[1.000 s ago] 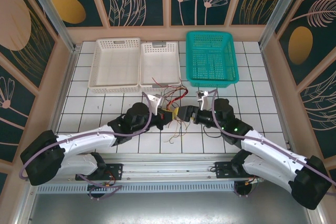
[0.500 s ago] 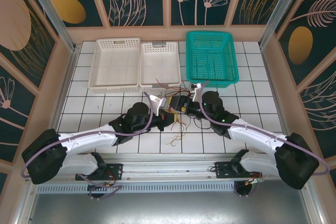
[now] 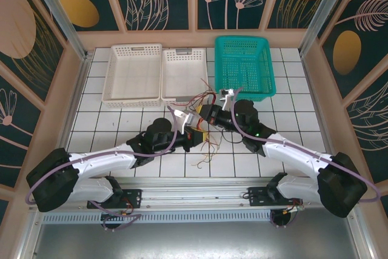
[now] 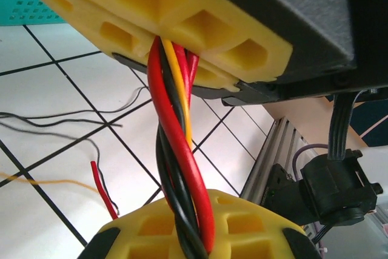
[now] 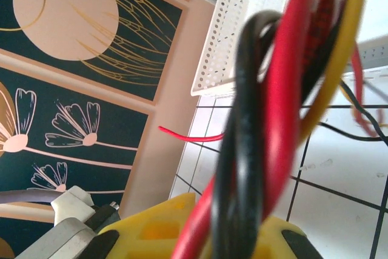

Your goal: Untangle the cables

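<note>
Over the white tiled worktop (image 3: 121, 127), both arms are reaching inward, lying low, wrists meeting at centre. The left claw (image 3: 196, 131) and right claw (image 3: 205, 115) are each pinching the twisted thin red, black and yellow cables (image 4: 176, 150), which are running between them.

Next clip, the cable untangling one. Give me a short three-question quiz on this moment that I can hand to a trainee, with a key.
1. True or false: the left pincer is open.
2. Which colours run in the twisted cables stretched between the left pincer and the right pincer? A) red, black and yellow B) blue and green C) white only
3. Fill in: the rightmost basket on the table is coloured ____.
Key: 1 false; 2 A; 3 teal.
</note>
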